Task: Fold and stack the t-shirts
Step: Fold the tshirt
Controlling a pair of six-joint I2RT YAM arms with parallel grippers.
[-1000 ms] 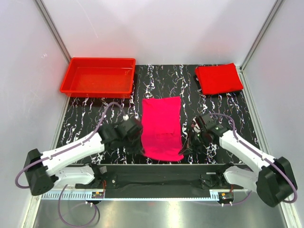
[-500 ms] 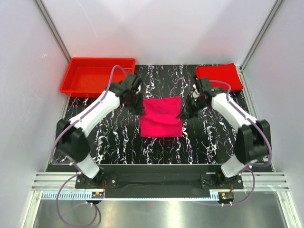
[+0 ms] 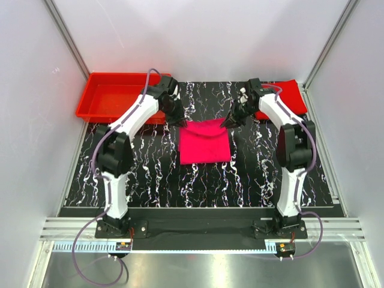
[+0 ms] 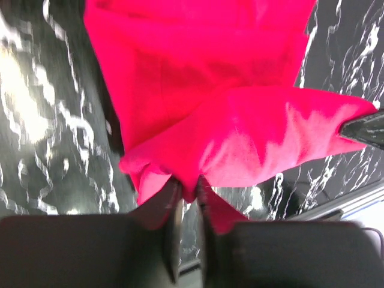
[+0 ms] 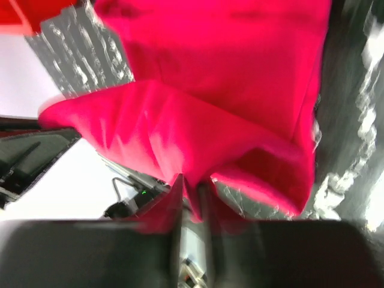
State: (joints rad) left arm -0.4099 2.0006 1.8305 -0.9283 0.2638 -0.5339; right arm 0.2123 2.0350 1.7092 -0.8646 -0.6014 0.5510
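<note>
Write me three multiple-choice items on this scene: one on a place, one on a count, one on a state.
1. Where on the table does the red t-shirt lie? A. far right corner B. near left corner C. middle
2. How many t-shirts are in the red tray? A. two B. one C. none
3. How do the jaws of the left gripper and right gripper stand on the pink t-shirt? A. wide open above it B. pinching its cloth C. resting beside it
Answers: 1 A, it lies folded at the far right; 2 C, no cloth shows inside it; 3 B, both wrist views show cloth between them.
</note>
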